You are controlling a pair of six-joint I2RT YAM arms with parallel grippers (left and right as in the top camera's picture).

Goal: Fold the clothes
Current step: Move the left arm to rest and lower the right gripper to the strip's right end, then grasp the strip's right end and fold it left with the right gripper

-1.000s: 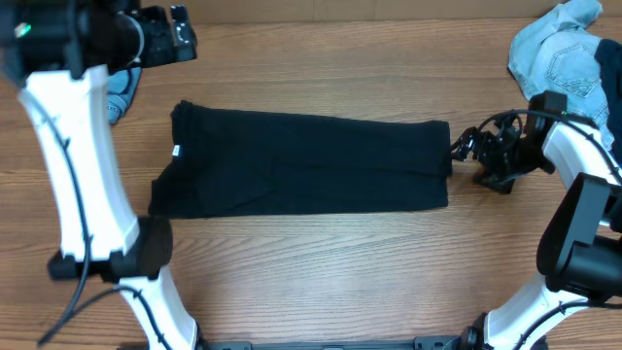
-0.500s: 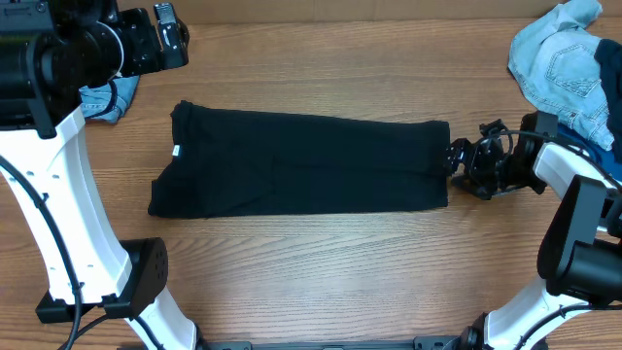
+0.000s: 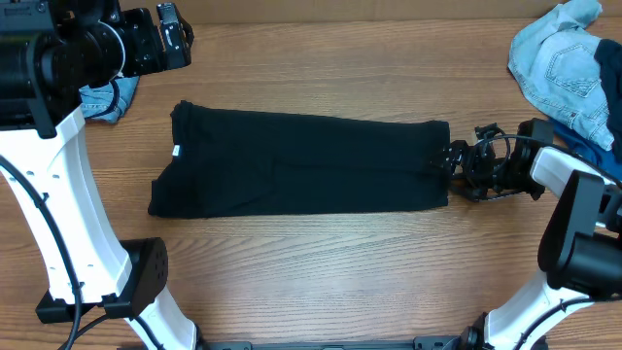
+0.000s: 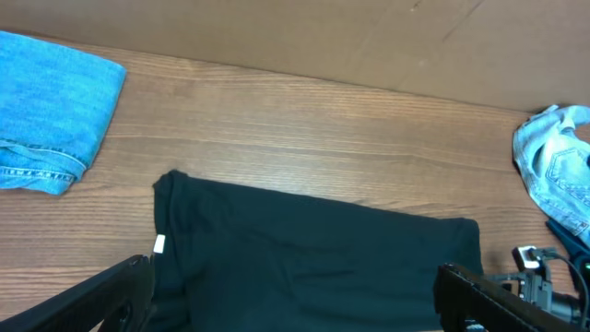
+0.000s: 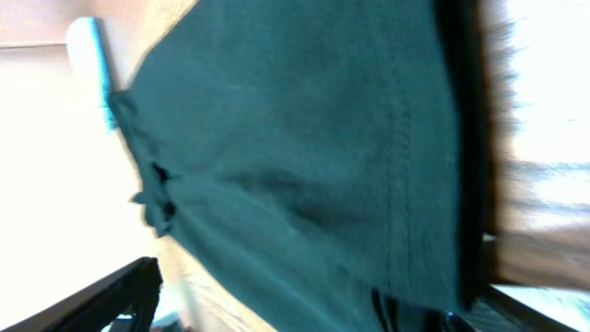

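Observation:
The black T-shirt [image 3: 301,160] lies flat as a long folded band across the table, its white tag [image 3: 176,150] at the left end. At the shirt's right edge my right gripper [image 3: 455,167] is low and open. In the right wrist view the shirt's hemmed edge [image 5: 406,166] lies between the spread fingers of the right gripper [image 5: 313,295]. My left gripper [image 3: 175,37] hangs open, high over the back left corner. The left wrist view looks down on the shirt [image 4: 313,249] from afar, past the open left gripper [image 4: 295,286].
Folded blue denim [image 3: 97,99] lies at the back left, also in the left wrist view [image 4: 46,111]. A crumpled light-blue denim pile [image 3: 559,58] with a royal-blue garment [image 3: 610,92] sits at the back right. A cardboard wall [image 4: 369,37] backs the table.
My right gripper has crept left until it meets the shirt's right edge. The left arm swung into a new pose a second ago and has risen a little since.

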